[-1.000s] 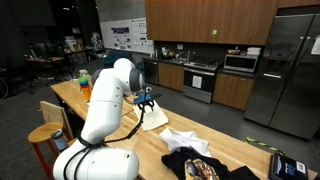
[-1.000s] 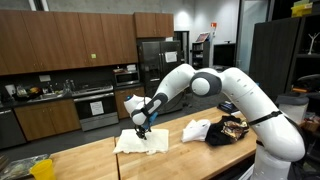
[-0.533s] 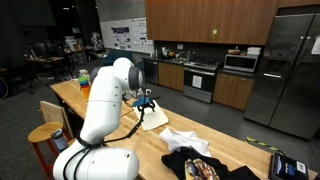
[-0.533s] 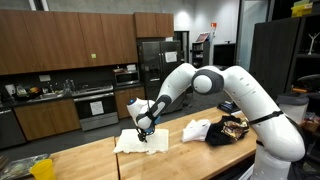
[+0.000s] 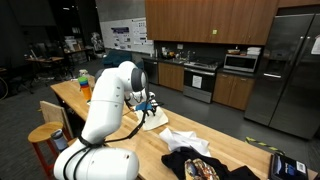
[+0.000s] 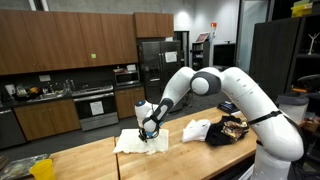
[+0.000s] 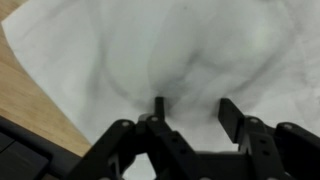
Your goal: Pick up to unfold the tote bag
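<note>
The tote bag is a cream cloth lying flat and creased on the wooden table. My gripper points down onto the bag's upper side. In the wrist view the tote bag fills the picture. There my gripper has its two black fingers set apart against the fabric. Cloth shows in the gap between them, and nothing is pinched or lifted.
A brighter white wrinkled cloth lies beside the bag, and a black printed garment lies past it. Green and orange items stand at the table's far end. A stool stands by the table edge.
The arm has shifted a little along the bag and sunk closer to it. The bag itself lies as before.
</note>
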Controlling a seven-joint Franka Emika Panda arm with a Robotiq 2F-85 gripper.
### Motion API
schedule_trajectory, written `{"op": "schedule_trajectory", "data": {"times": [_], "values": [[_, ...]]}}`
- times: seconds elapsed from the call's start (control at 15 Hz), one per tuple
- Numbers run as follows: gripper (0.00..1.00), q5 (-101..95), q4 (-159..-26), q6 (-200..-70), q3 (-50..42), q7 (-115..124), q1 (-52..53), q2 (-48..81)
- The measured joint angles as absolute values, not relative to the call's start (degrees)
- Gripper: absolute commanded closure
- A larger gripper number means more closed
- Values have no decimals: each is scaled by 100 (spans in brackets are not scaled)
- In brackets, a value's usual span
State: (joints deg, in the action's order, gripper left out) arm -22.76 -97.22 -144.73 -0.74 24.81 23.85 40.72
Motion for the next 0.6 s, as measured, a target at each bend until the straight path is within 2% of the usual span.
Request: {"op": "schedule_trajectory", "data": {"times": [0.27,0.6], "values": [[99,-1996,-9755,-14762,-187,2544,2379,4072],[100,-1763,-9754,-14861,-240,2571,2365,4072]]}}
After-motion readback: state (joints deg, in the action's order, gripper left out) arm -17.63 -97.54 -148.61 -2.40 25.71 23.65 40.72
